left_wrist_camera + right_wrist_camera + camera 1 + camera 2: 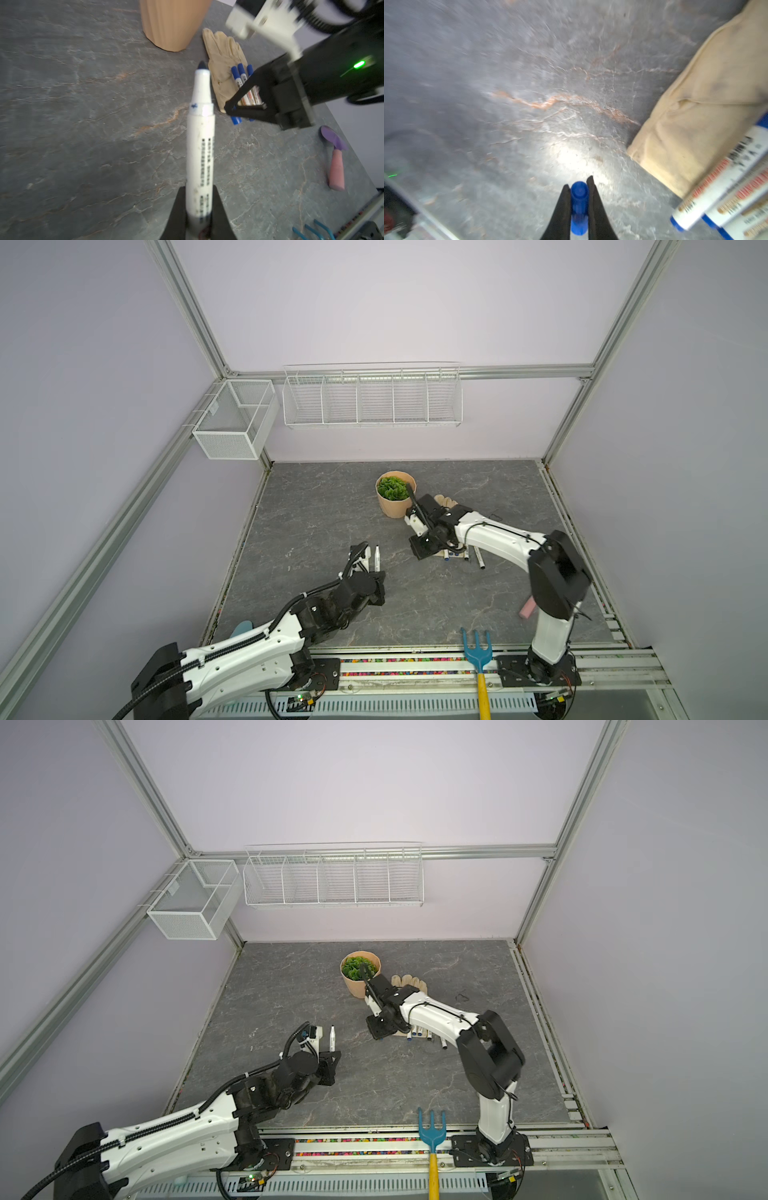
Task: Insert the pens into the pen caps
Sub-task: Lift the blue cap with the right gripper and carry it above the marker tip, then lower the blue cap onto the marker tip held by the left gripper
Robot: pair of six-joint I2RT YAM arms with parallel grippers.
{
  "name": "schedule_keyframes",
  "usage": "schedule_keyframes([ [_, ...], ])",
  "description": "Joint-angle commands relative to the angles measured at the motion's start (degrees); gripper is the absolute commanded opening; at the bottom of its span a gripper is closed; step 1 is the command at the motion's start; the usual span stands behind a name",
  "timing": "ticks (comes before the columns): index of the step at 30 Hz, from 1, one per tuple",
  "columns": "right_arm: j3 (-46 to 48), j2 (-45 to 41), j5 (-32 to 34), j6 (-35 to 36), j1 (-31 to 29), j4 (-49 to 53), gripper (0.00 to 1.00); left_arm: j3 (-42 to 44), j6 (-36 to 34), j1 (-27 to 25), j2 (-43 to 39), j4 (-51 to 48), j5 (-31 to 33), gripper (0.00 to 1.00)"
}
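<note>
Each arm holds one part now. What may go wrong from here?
1. The left tool grips the pen far from its bare tip, so the tip may wobble and miss the blue cap.
2. The blue cap lies lengthwise in the right tool; the pen's push may slide it backward.
3. The right tool hangs close to the capped pens on the glove and may knock them.

Blue pen cap (579,200) tight in the right gripper (579,181), glove (695,116) and pens (716,182) nearby.
</note>
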State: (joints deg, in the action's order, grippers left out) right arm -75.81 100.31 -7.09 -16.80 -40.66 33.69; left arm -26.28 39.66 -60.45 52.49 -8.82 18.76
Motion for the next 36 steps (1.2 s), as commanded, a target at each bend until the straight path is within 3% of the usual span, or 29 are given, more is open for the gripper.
schedule_keyframes([
  [1, 7.60, -11.63, -11.84, -5.61, 3.46, -14.12, 0.07, -3.46, -5.78, -0.99, 3.38, 7.14, -8.74, 0.00],
  [5, 13.54, -19.87, -18.80, -8.85, 4.78, -22.42, 0.07, -5.67, -8.27, -3.23, 6.70, 10.34, -10.36, 0.00],
  [10, 14.59, -22.50, -22.59, -10.17, 4.76, -23.73, 0.08, -7.27, -8.37, -4.60, 8.92, 11.96, -8.71, 0.00],
  [36, 16.40, -24.20, -27.87, -11.73, 4.10, -23.81, 0.07, -7.98, -9.25, -4.96, 8.53, 12.34, -6.13, 0.00],
])
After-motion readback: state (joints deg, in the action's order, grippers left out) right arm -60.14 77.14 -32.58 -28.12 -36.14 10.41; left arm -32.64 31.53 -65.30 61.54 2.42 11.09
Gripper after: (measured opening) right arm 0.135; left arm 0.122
